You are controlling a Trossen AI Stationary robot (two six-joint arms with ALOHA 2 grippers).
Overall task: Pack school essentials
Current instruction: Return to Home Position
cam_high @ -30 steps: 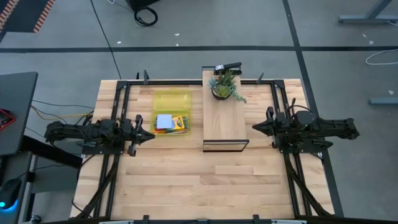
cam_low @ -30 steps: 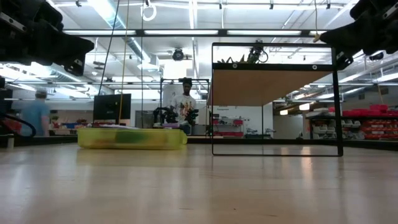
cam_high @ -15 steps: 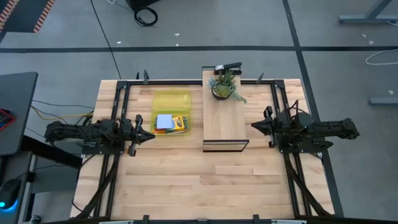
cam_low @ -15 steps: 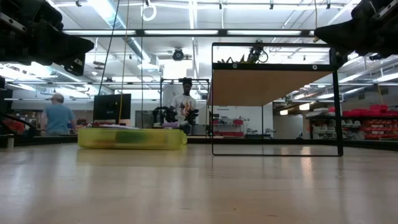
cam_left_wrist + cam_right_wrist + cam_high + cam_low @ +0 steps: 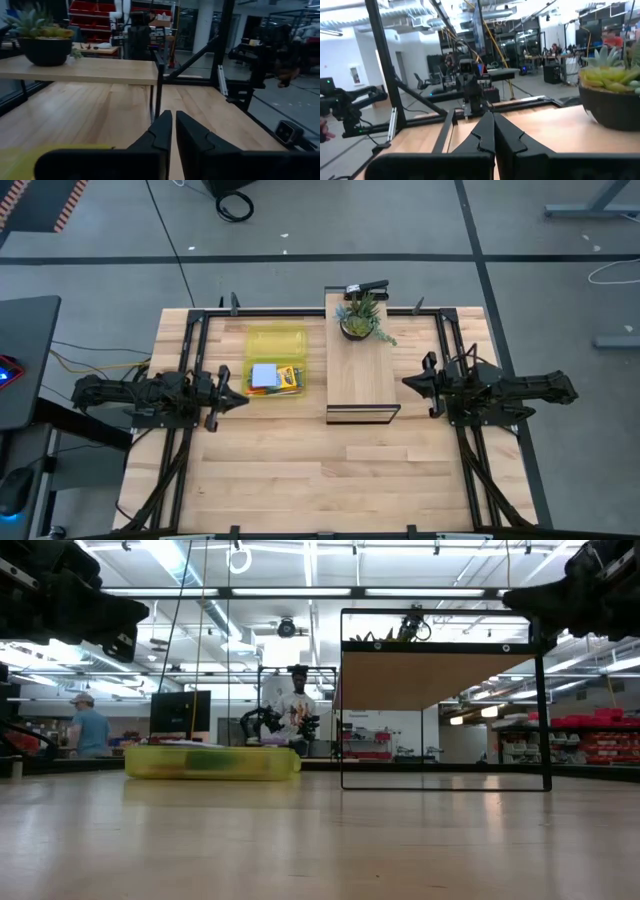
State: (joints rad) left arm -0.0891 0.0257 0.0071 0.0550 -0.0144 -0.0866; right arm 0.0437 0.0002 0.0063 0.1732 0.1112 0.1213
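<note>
A translucent yellow case (image 5: pixel 276 362) lies open on the table left of centre. Its near half holds a pale blue notepad (image 5: pixel 263 374), a green-and-yellow crayon box (image 5: pixel 288 377) and orange pencils (image 5: pixel 264 391). The scissors and the red pen cannot be made out. The case also shows in the low view (image 5: pixel 212 761). My left gripper (image 5: pixel 242 397) is shut and empty, just left of the case's near corner and above the table. It also shows in its wrist view (image 5: pixel 173 122). My right gripper (image 5: pixel 404 383) is shut and empty, right of the wooden board. It also shows in its wrist view (image 5: pixel 493 125).
A light wooden board (image 5: pixel 361 375) on a black frame stands as a raised shelf (image 5: pixel 440 675) at the table's centre. It carries a potted green plant (image 5: pixel 362 317) at its far end. A black frame rail (image 5: pixel 300 310) runs along the far edge. People move in the room behind.
My right gripper has crept a little toward the table's left, nearer the wooden board. It stays shut.
</note>
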